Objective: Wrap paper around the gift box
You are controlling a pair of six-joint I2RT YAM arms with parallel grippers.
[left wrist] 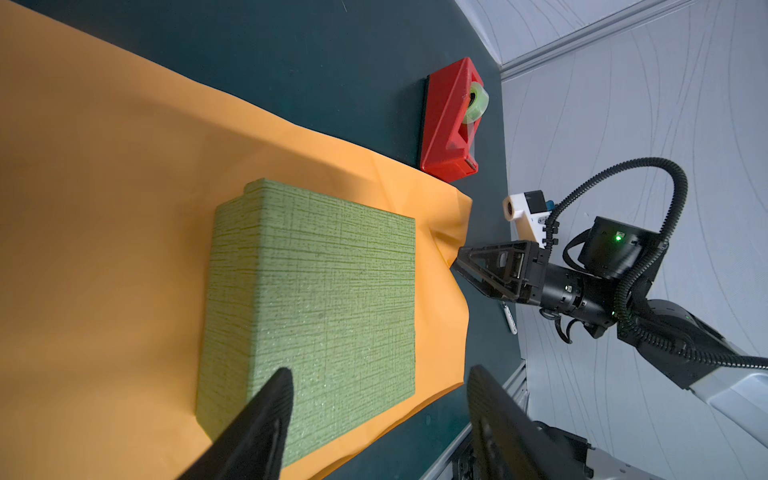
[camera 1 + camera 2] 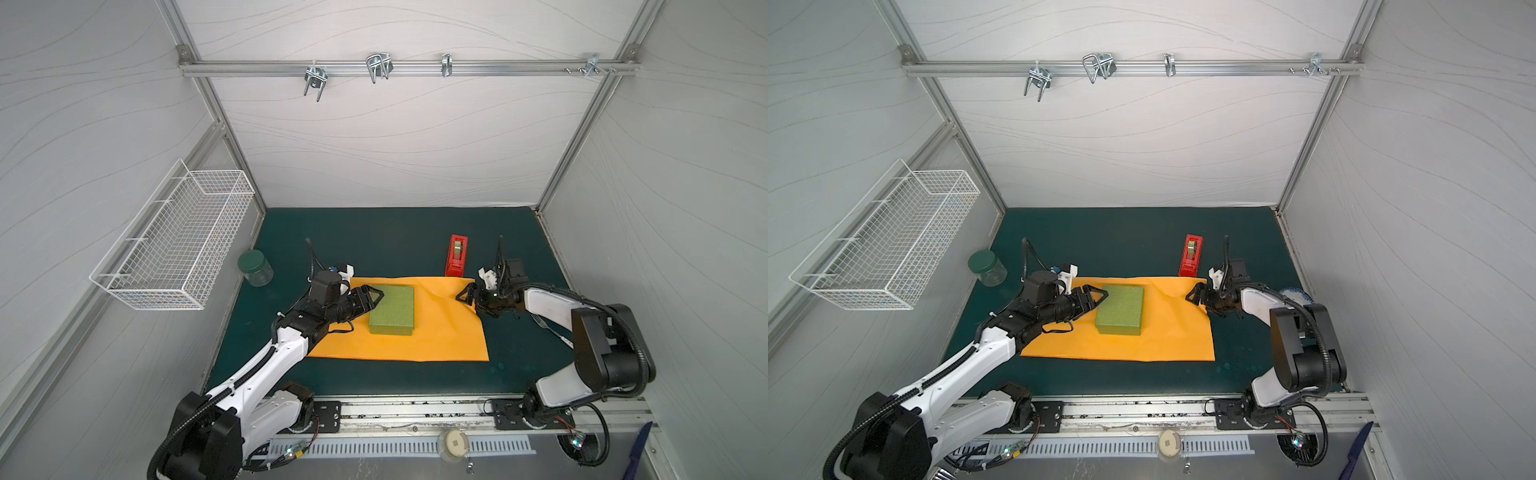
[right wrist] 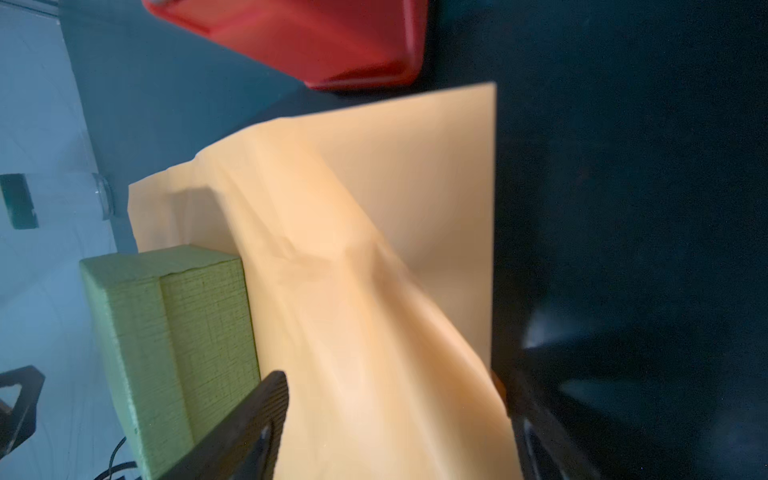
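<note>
White wire basket on the left wall and a clear glass jar with a dark green lid on the dark green mat. Both are well apart from the work.

Left gripper is at the far left corner of the gift box, a low olive-green cardboard box with a grid texture. Its fingers are spread wide and hold nothing, with one over the box top. Cannot tell if it touches.

The box lies flat, roughly mid-sheet, on the paper, a large bright orange thin sheet that is flat on the mat except at its far right corner.

Red plastic tape dispenser with a clear roll stands just beside the paper's far edge.

Right gripper is at that far right corner. Its fingers are set wide, with the raised, buckled paper edge running between them. It does not look clamped yet.

Judged step: grab the right edge to fold it over the box.

Risks:
- If the jaws close on the bunched part, that could set a stray crease or tear the thin sheet.
- If the pinch is shallow, the edge could slip out mid-lift.
- Pulling the paper with the box unpinned would drag the box off-centre.
- Swinging the fold wide could knock the dispenser.
</note>
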